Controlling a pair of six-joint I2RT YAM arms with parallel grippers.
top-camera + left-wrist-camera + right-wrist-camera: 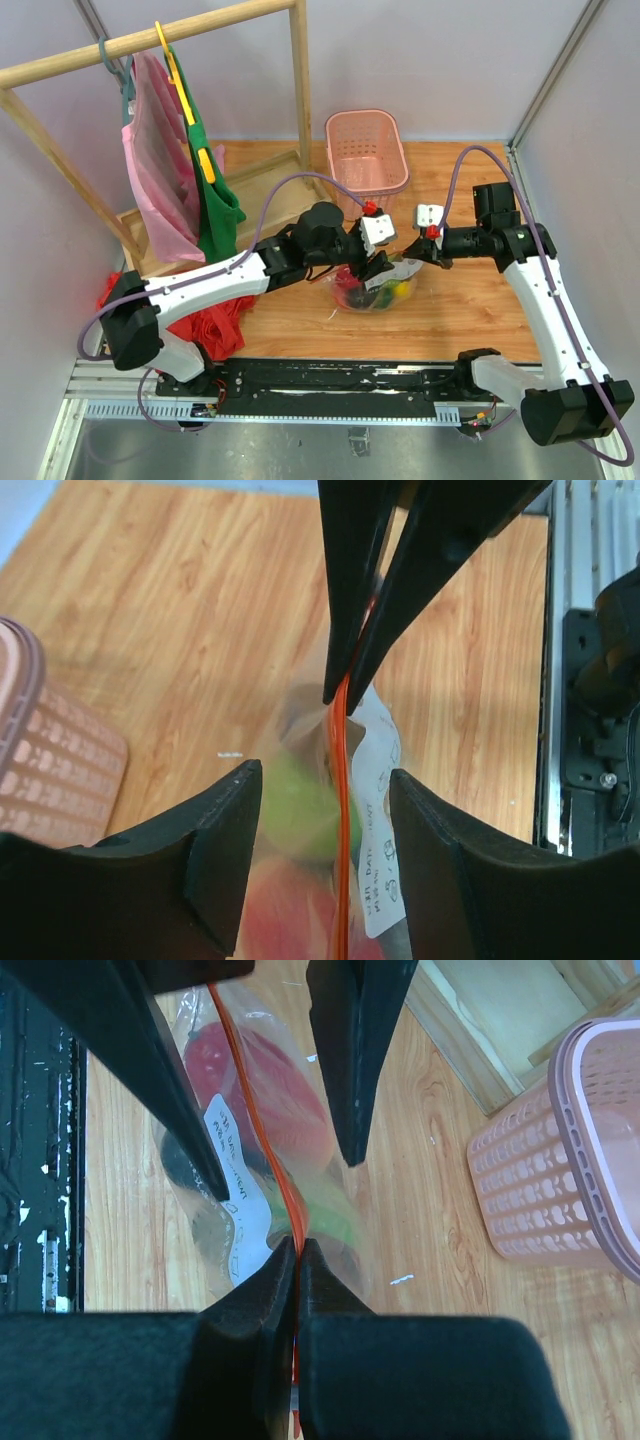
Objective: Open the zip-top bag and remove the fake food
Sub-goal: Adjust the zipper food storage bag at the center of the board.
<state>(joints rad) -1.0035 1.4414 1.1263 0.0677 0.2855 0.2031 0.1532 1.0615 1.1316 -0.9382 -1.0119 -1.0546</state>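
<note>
1. Here, the right tool (298, 1247) is seen clenched on the orange-red zip strip (255, 1120) of the zip-top bag (378, 288). Its two fingers are pressed flat together, and the strip is pinched between their tips.
2. The left tool (325, 780) is seen released. Its fingers (225, 850) are held apart on either side of the same strip, and no contact with the plastic can be made out.
3. The two tools are pointed at each other over the bag's top edge, tip near tip. The strip is seen as a single line running from one to the other.
4. The bag is stood on the worktop (470, 300) near its middle, directly below both tools, with the zip edge uppermost.
5. The fake food (265, 1080) is contained inside the bag. A red piece and a light green piece (300, 805) are seen through the clear plastic, and a yellow piece (400, 291) is made out from above.
6. A white handwritten label (235, 1185) is stuck to the bag's side just beside the strip.
7. A pink basket (366, 150) is set upright on the worktop behind the bag, apart from it.
8. A wooden rack (300, 90) is placed farther left, and a pink garment (150, 190) and a green garment (215, 215) are hung from its bar.
9. A red cloth heap (205, 325) is found at the near left edge, beside the left arm's base.
</note>
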